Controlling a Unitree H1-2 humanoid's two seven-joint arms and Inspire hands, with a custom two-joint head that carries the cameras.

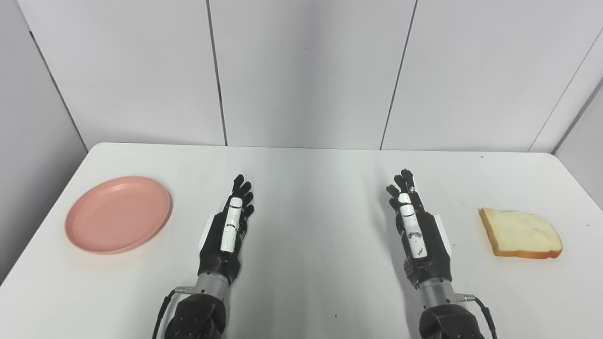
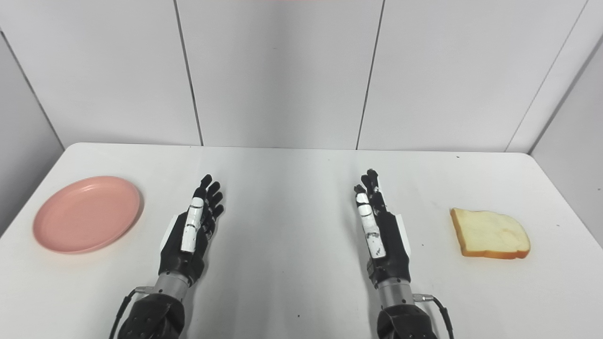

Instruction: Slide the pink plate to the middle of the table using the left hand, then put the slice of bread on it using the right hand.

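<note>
1. A white table [image 1: 301,263] is standing against grey wall panels.
2. The left hand [image 1: 228,230] and right hand [image 1: 417,230] are resting with fingers extended, holding nothing.
3. The pink plate [image 1: 118,214] is lying well left of the left fingers.
4. The slice of bread [image 1: 520,233] is lying well right of the right fingers.

A plain salmon-pink plate [image 1: 118,214] at the left of the frame on a white surface [image 1: 311,197]; at right, a slice of bread [image 1: 520,233] with a pale cream crumb and golden-brown crust. Lower centre, the left hand [image 1: 228,230] and right hand [image 1: 417,230], both black with a white strip along one edge, their fingers [image 1: 242,188] black, on silver-grey wrists. Behind, pale grey wall panels [image 1: 306,70] split by thin dark seams
</note>
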